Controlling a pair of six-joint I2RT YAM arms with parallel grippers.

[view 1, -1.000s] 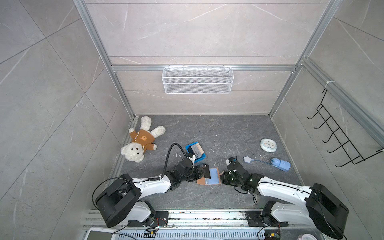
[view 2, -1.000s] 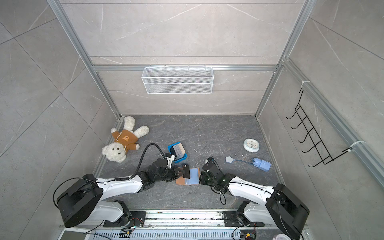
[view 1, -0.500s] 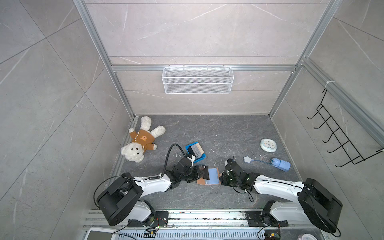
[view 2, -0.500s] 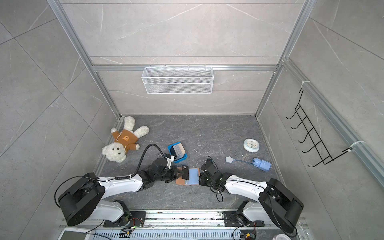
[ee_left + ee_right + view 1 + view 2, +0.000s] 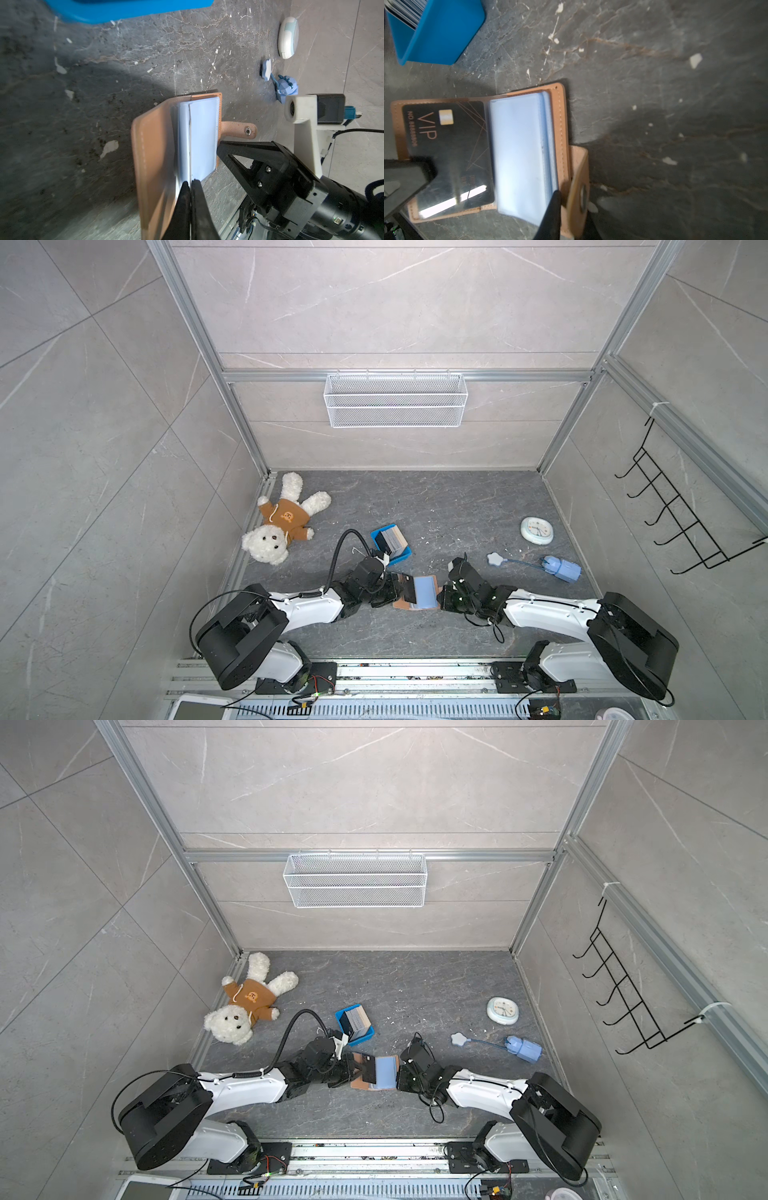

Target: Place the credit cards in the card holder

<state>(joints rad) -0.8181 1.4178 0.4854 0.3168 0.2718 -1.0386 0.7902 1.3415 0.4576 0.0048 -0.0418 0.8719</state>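
dark grey marbled floor (image 5: 457, 506) of a tiled booth, seen from above, with two robot arms reaching in from the near edge. between them lies the tan holder (image 5: 561, 116), open like a booklet, with pale blue sleeves showing on its right half. a black vip card (image 5: 446, 141) is held at a tilt over its left half. the left claw (image 5: 190, 185) has its fingers pressed together on the thin edge of that card. the right claw (image 5: 442, 598) is clamped on the holder's right edge beside the snap strap (image 5: 239, 131), jaws almost together. just behind the holder, a blue tray (image 5: 400, 561) holds a stack of cards (image 5: 392, 538) standing on edge. a teddy bear (image 5: 282, 526) lies far left; a round clock (image 5: 537, 530) and a blue toy (image 5: 561, 568) lie to the right.
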